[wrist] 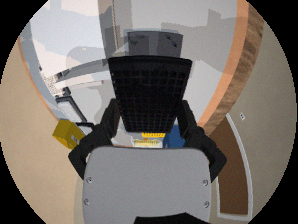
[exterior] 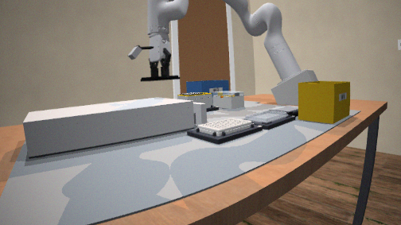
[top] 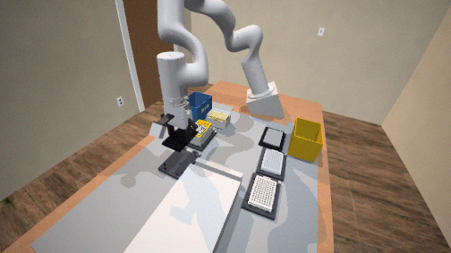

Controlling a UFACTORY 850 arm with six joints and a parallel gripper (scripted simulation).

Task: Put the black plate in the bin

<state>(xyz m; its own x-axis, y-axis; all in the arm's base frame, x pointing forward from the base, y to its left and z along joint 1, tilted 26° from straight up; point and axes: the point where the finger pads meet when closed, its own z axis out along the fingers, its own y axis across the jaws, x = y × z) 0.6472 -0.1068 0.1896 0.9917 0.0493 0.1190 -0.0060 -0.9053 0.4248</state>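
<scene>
My gripper point(top: 178, 139) is shut on the black plate point(top: 179, 141) and holds it level, well above the bench. It also shows in the exterior view point(exterior: 160, 78), high over the long white housing. In the wrist view the black plate point(wrist: 150, 92) fills the space between my fingers. An empty dark work nest point(top: 177, 164) lies on the bench just below it. The yellow waste bin W1 point(top: 306, 139) stands upright near the bench's right edge; it also shows in the exterior view point(exterior: 324, 101).
A blue bin point(top: 199, 105) stands behind my arm. A tip box point(top: 218, 118) and a yellow-labelled block point(top: 202, 130) sit beside it. Three nests with plates point(top: 271, 162) line the right side. A long white cooler housing point(exterior: 107, 125) lies in front.
</scene>
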